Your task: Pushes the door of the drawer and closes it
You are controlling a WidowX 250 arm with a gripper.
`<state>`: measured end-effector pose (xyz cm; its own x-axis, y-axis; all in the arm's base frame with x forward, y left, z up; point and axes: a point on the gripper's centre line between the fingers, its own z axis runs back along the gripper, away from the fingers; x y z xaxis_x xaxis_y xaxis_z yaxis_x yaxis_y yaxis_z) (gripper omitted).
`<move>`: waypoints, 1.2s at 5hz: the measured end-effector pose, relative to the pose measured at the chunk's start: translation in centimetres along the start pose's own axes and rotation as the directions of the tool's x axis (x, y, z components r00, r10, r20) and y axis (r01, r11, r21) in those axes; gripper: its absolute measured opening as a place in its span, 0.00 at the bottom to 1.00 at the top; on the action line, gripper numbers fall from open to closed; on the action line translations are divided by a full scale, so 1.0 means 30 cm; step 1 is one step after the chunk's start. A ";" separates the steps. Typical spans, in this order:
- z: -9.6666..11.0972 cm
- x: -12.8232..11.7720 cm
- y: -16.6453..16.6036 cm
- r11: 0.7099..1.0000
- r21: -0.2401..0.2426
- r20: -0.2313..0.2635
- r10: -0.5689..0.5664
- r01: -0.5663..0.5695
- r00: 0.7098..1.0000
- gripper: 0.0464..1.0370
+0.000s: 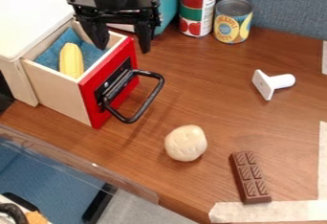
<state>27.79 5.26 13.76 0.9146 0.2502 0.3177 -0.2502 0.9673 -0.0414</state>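
Sticking out from its white cabinet [33, 19], the drawer [57, 91] is at the left side of the table [211, 89], with yellow corn [70, 60] inside on a blue cloth [51, 55]. Its red front [89, 90] runs slanting, and the black handle [150, 98] points away from the cabinet. The gripper [124, 50] hangs over the far end of this front, its jaws wide apart and, as I see from here, one on each side of the panel; their exact height I cannot tell. For closing, I think the push must go on the outer face, towards the cabinet. Well apart, on the right, lies a chocolate bar [250, 177].
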 end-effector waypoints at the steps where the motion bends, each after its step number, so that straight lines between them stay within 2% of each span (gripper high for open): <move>1: -0.021 -0.014 -0.001 1.000 0.002 -0.025 0.003 -0.003 1.000 0.96; 2: -0.042 -0.042 -0.052 0.997 0.002 -0.036 -0.072 0.072 0.997 0.96; 4: -0.098 -0.080 -0.133 0.972 -0.004 -0.055 -0.234 0.234 0.971 0.96; 6: -0.175 -0.097 -0.184 0.963 -0.042 -0.082 -0.270 0.268 0.959 0.96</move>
<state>28.17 -0.59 8.10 0.9710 -0.0181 0.2386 0.0174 0.9998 0.0050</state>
